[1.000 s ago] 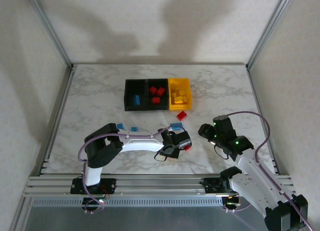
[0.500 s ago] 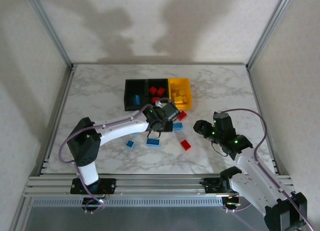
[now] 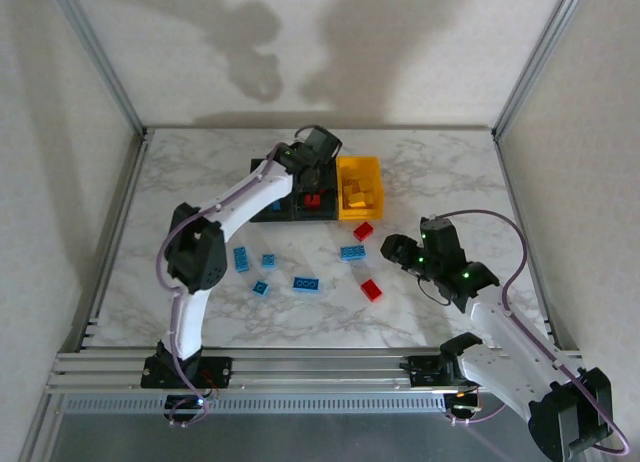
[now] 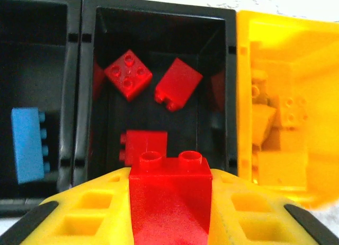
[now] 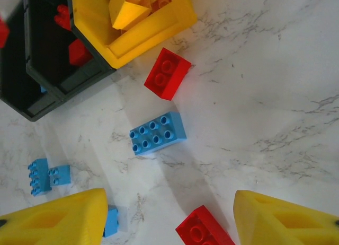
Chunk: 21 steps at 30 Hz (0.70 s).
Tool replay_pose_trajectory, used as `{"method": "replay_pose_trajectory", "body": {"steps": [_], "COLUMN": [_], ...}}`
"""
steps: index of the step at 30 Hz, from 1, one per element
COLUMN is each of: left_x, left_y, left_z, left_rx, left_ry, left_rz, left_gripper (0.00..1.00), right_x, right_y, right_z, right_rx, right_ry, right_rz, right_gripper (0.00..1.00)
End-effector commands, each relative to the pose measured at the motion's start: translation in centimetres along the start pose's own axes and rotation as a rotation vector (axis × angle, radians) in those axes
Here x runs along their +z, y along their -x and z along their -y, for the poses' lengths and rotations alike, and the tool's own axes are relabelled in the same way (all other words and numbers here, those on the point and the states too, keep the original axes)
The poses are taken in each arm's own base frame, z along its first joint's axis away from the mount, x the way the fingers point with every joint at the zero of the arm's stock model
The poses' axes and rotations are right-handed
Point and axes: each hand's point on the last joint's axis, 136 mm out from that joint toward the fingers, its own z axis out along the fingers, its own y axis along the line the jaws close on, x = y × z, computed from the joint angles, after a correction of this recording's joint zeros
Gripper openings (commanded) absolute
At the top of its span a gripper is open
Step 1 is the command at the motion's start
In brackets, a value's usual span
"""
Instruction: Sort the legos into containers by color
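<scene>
Left wrist: red lego (image 4: 170,194), studs forward

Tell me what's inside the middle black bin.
Three red legos lie loose in the middle black bin, more red showing at its side walls. The red brick held by the left gripper covers its near floor.

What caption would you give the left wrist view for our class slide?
Held red lego lined up with the middle black bin, where other red legos lie.
</scene>
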Motion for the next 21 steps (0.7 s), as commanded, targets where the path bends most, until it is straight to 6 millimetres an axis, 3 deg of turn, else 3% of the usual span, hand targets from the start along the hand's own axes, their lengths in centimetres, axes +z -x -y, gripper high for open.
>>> {"method": "replay_pose_trajectory", "body": {"steps": [1,8,15,19,21], "left_x": [1.7,4.5,4.9,4.9,4.6], "left_y": [-0.4,-0.9,-1.3,-1.3,-1.0], "left_z": [-1.2,-1.0,-1.0,-0.8,-0.8], "left_rx": [0.064,0.06,0.053,0.052,0.046], "left_ry": [0.082,0.092,0.092,0.086,0.083], "left_rz": [-0.054,-0.097,-0.102,-0.101,-0.094], "left_gripper": [0.23,0.27,0.36,0.51,0.52], "right_x": [-0.6,-0.6,-1.0,-1.0,-1.1], "right_y": [0.8,0.9,0.8,0.6,0.6], "right_z": [-1.0,-1.1,-0.5,-0.2,-0.2], "right_rx": [-0.01,-0.017,-0.013,-0.013,-0.013], "right_ry": [0.019,0.014,-0.002,-0.011,-0.01], "right_rz": [0.027,0.023,0.042,0.034,0.036], "right_gripper": [0.64,0.64,0.64,0.65,0.65]}}
